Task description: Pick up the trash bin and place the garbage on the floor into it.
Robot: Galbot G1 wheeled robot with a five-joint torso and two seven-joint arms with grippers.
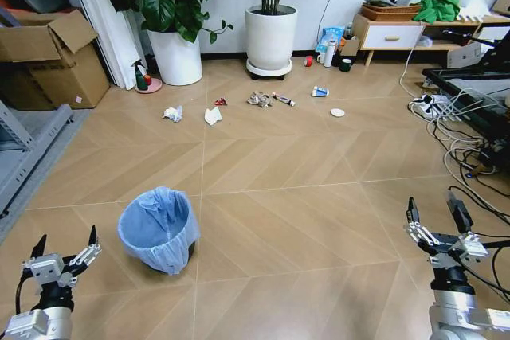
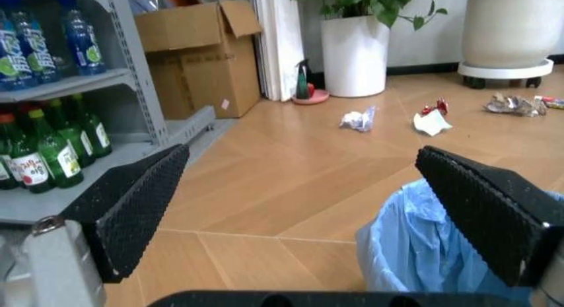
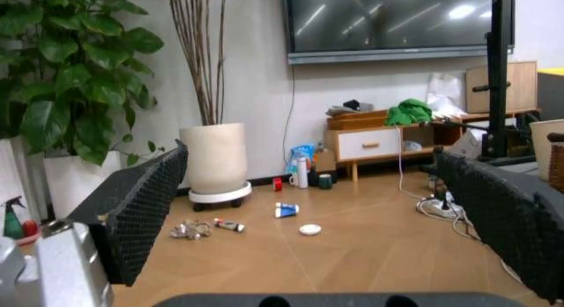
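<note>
The trash bin (image 1: 158,231), dark with a crinkly light blue bag, stands on the chevron wooden floor (image 1: 303,197) at the near left; its bag rim (image 2: 414,247) shows close by in the left wrist view. My left gripper (image 1: 65,244) hangs open just left of it, touching nothing. My right gripper (image 1: 434,212) is open at the near right, empty. The garbage lies far ahead in a row: crumpled white paper (image 1: 173,113), another white scrap (image 1: 212,115), a red wrapper (image 1: 221,102), a grey-brown wrapper (image 1: 259,99), a thin tube (image 1: 283,99), a blue-white carton (image 1: 319,91) and a white lid (image 1: 338,112).
Two white plant pots (image 1: 271,37) stand at the far wall, a spray bottle (image 1: 142,77) beside the left one. Cardboard boxes (image 1: 48,57) and a bottle shelf (image 2: 53,122) are on the left. Cables (image 1: 462,149) trail along the right, near a low wooden cabinet (image 1: 390,33).
</note>
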